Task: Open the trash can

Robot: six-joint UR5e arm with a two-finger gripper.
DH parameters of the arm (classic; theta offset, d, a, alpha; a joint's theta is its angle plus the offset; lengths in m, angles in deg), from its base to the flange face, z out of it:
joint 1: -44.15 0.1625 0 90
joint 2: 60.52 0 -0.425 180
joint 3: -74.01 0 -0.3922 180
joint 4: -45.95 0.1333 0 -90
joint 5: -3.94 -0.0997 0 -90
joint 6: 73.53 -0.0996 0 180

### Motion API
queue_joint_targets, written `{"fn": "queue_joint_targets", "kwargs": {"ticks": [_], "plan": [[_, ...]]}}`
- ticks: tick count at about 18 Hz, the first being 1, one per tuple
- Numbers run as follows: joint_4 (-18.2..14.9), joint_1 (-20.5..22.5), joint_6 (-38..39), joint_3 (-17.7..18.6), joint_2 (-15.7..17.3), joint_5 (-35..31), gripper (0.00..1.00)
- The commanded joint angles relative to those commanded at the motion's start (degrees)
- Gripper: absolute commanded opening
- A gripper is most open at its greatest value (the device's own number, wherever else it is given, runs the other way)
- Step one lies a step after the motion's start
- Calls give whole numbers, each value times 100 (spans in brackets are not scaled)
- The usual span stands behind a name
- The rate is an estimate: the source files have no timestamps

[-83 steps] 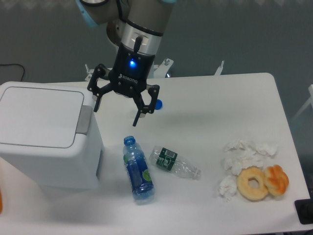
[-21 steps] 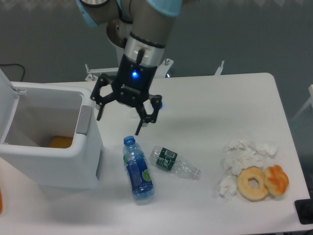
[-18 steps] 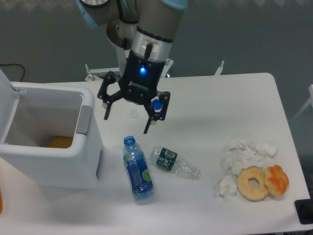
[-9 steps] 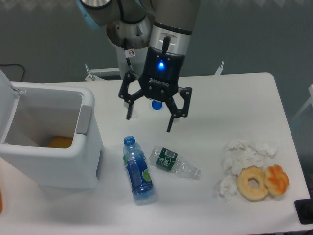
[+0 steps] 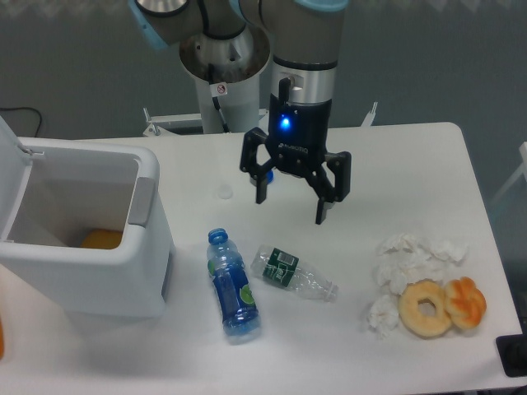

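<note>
The white trash can (image 5: 140, 284) stands at the table's left with its lid (image 5: 10, 148) swung up at the far left edge. Its inside is open to view, with an orange object (image 5: 102, 239) at the bottom. The grey push tab (image 5: 142, 201) sits on its right rim. My gripper (image 5: 291, 207) hangs open and empty above the table's middle, well to the right of the can.
A blue bottle (image 5: 231, 284) and a clear crushed bottle (image 5: 293, 275) lie in front of the gripper. A small blue cap (image 5: 266, 174) lies behind it. Crumpled tissues (image 5: 409, 263), a doughnut (image 5: 426, 308) and an orange pastry (image 5: 467, 302) sit at the right front.
The can's lid, shut in the earliest frame, now stands open. My gripper has moved right, away from the can, and stayed open.
</note>
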Motion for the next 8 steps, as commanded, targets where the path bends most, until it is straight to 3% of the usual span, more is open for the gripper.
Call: {"fn": "queue_joint_targets", "kwargs": {"ticks": [8], "plan": [[18,-53,-54,79,-18,-99,100]]}}
